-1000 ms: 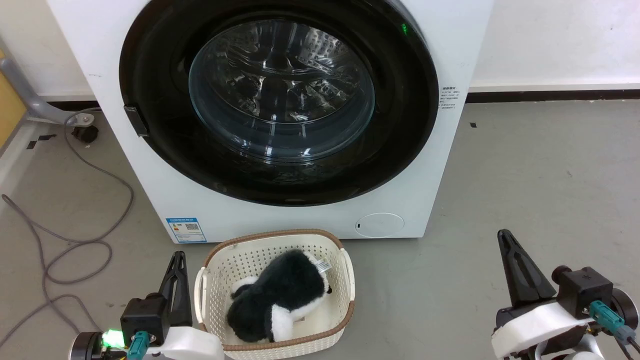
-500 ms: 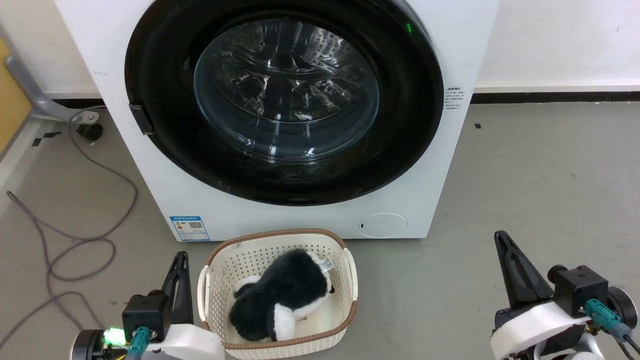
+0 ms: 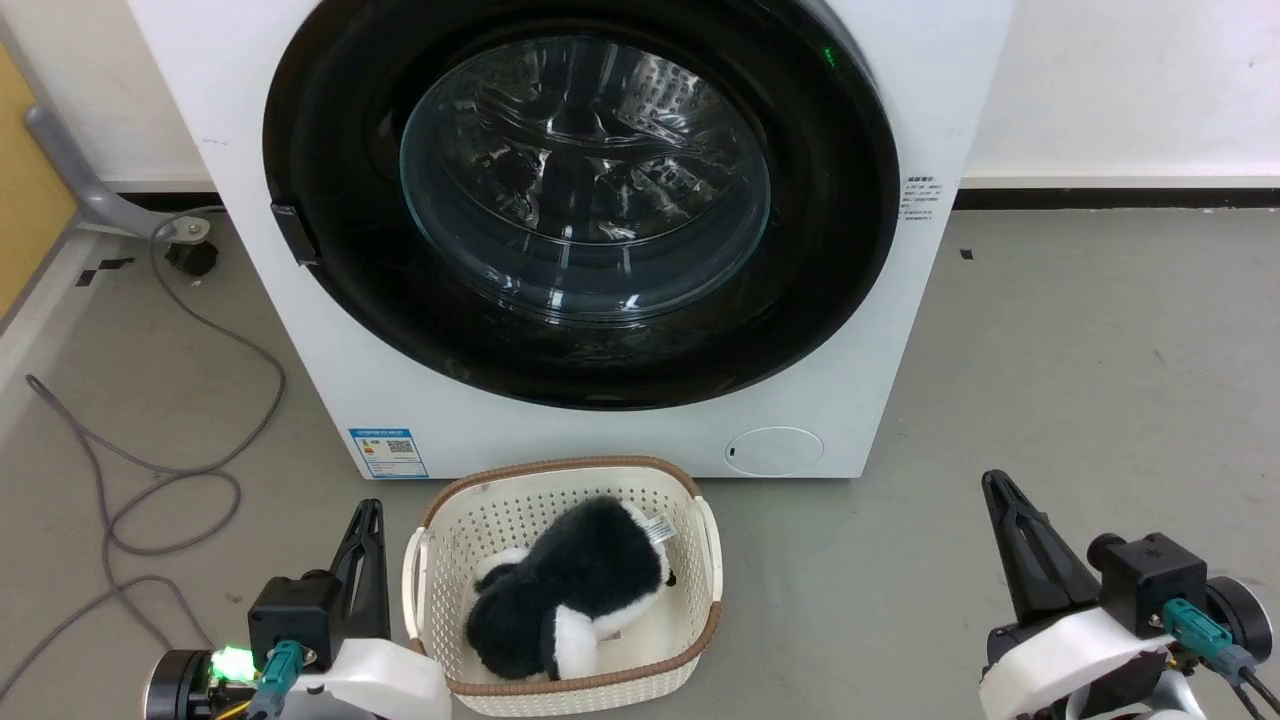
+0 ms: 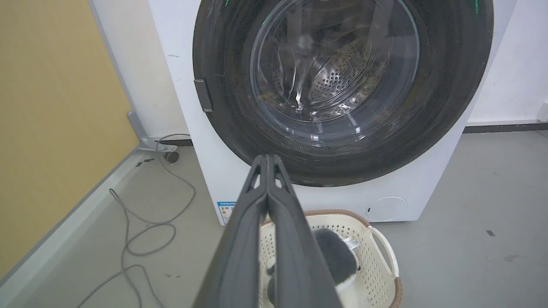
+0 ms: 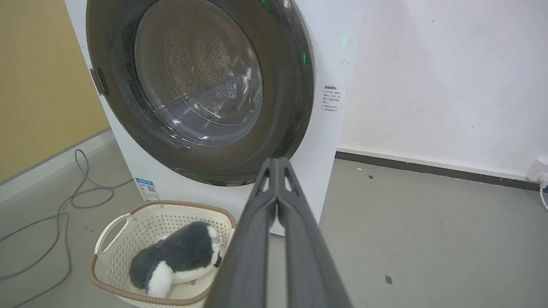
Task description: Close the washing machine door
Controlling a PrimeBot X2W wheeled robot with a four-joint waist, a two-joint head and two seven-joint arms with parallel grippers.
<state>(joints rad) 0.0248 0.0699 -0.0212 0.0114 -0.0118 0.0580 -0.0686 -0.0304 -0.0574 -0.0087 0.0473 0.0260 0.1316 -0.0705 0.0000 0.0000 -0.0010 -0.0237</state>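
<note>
**Door lying against the machine, both grippers closed and well short of it**

The washing machine door (image 3: pixel 585 200) is sitting flat against the front of the washing machine (image 3: pixel 560 440). No gap is showing around its black ring, and its glass window is facing the robot. The door is standing above and beyond both grippers, well apart from each.

The left gripper (image 3: pixel 368 512) is hanging low at the lower left, just beside the left handle of a cream basket (image 3: pixel 560 467). In the left wrist view its fingers (image 4: pixel 257 201) are pressing together along their length, with nothing between them, and the tips (image 4: pixel 267 158) are pointing at the door's lower rim without touching it.

The right gripper (image 3: pixel 996 485) is hovering over the grey floor (image 3: pixel 1050 350) at the lower right, off to the side of the machine's right corner. In the right wrist view its fingers (image 5: pixel 295 214) are likewise meeting at the tips (image 5: pixel 277 160), gripping nothing.

A black-and-white plush toy (image 3: pixel 570 600) is lying in the basket, which is standing just in front of the machine below the door.
</note>
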